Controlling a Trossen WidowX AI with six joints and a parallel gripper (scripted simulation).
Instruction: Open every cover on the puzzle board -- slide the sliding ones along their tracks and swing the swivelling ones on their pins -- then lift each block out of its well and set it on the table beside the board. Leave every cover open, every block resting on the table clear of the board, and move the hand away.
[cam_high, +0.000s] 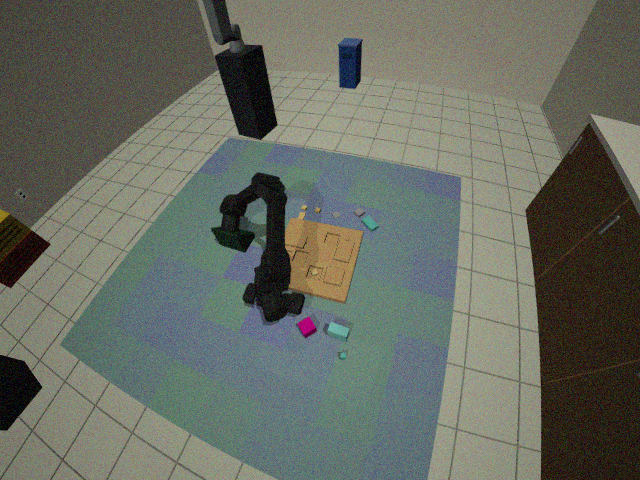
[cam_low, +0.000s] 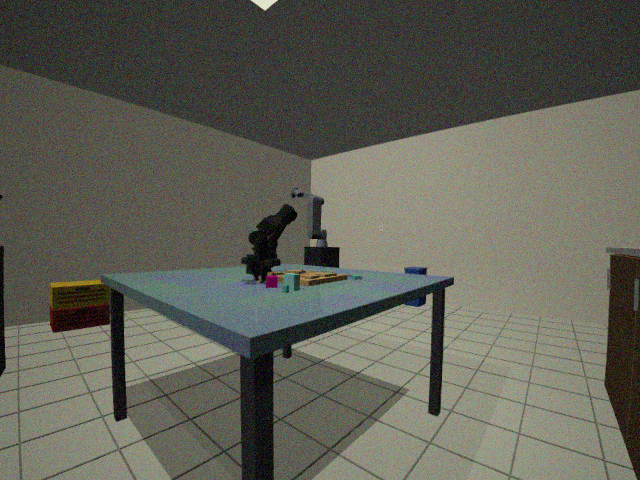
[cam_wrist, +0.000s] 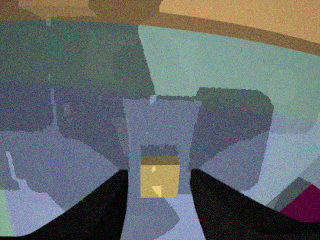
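My gripper (cam_wrist: 159, 176) (cam_low: 260, 279) points down beside the wooden puzzle board (cam_high: 323, 292) (cam_low: 330, 280) (cam_wrist: 240, 15). Its fingers are open, with a gap on each side of a small yellow block (cam_wrist: 160, 182) between them. The arm hides the fingertips in the top view. A magenta block (cam_high: 306, 326) (cam_low: 271, 281) (cam_wrist: 306, 206), a light teal block (cam_high: 338, 330) (cam_low: 291, 281) and a small teal block (cam_high: 342, 355) (cam_low: 285, 289) stand on the table off the board's near side. The board shows outlined panels and recesses; how far each cover is open is too small to tell.
Beyond the board's far edge lie a flat teal piece (cam_high: 369, 222) (cam_low: 355, 277), two grey pieces (cam_high: 336, 214) (cam_high: 359, 212) and several small yellow pieces (cam_high: 303, 207) (cam_high: 317, 210). The arm (cam_high: 276, 227) reaches over the board's left side.
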